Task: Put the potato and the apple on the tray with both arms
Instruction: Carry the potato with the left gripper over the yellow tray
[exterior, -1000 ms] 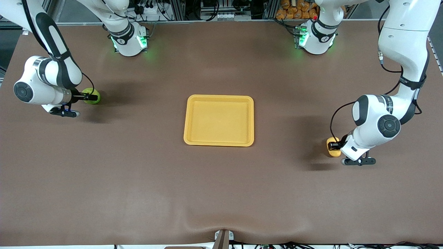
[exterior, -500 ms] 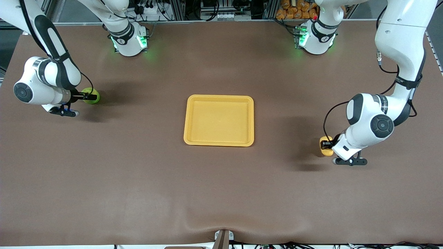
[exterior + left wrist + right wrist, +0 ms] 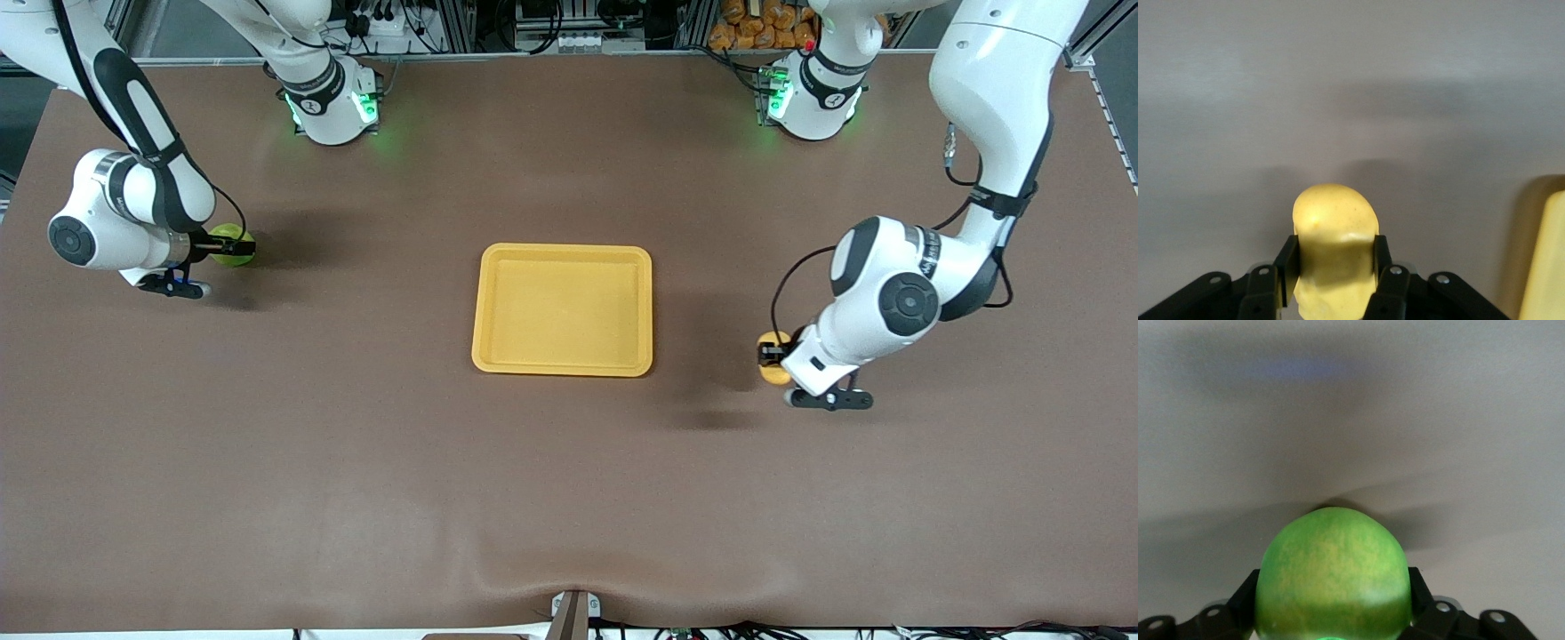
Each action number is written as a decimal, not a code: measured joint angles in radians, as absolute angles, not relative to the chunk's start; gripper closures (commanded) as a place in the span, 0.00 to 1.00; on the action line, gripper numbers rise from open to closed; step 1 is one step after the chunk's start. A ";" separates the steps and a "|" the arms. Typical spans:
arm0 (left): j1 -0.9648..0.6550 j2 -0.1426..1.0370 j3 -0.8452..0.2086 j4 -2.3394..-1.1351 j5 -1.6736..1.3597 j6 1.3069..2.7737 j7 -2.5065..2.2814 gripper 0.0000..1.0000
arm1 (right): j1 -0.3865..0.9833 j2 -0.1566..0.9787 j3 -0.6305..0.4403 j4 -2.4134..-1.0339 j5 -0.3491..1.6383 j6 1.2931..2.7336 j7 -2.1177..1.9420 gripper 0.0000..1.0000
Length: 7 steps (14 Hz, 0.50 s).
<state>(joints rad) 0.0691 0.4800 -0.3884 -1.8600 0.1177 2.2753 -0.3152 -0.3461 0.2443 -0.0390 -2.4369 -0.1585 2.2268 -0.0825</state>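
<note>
The yellow potato (image 3: 777,373) hangs over the brown table with my left gripper (image 3: 770,356) shut on it, between the tray (image 3: 480,307) and the left arm's end. The left wrist view shows both fingers (image 3: 1288,260) pressed against the potato (image 3: 1335,220), and the tray's rim (image 3: 1545,260) at the picture's edge. The green apple (image 3: 229,235) sits at the right arm's end of the table, with my right gripper (image 3: 231,250) closing on it. In the right wrist view the apple (image 3: 1331,567) fills the gap between the jaws of the right gripper (image 3: 1333,603). The yellow-orange tray holds nothing.
The brown mat (image 3: 356,444) covers the whole table, with a ripple at its edge nearest the front camera. The arms' green-lit bases (image 3: 333,107) stand along the edge farthest from that camera.
My left gripper has carried the potato toward the tray. My right gripper is closing on the apple and has shifted only slightly.
</note>
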 measured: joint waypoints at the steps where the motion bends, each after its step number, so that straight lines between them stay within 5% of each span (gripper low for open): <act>1: 0.057 0.479 -0.398 -1.859 0.118 2.275 -0.326 0.73 | -0.346 0.246 -0.039 -2.437 -0.158 2.228 -0.082 1.00; 7: -0.099 0.477 -0.412 -1.824 0.118 2.275 -0.455 0.73 | -0.345 0.246 -0.031 -2.421 -0.158 2.234 -0.082 1.00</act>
<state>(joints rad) -0.0994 0.4771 -0.4122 -1.8244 0.1177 2.2751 -0.4553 -0.3452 0.2460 -0.0313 -2.4212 -0.1585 2.2344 -0.0823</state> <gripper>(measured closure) 0.520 0.123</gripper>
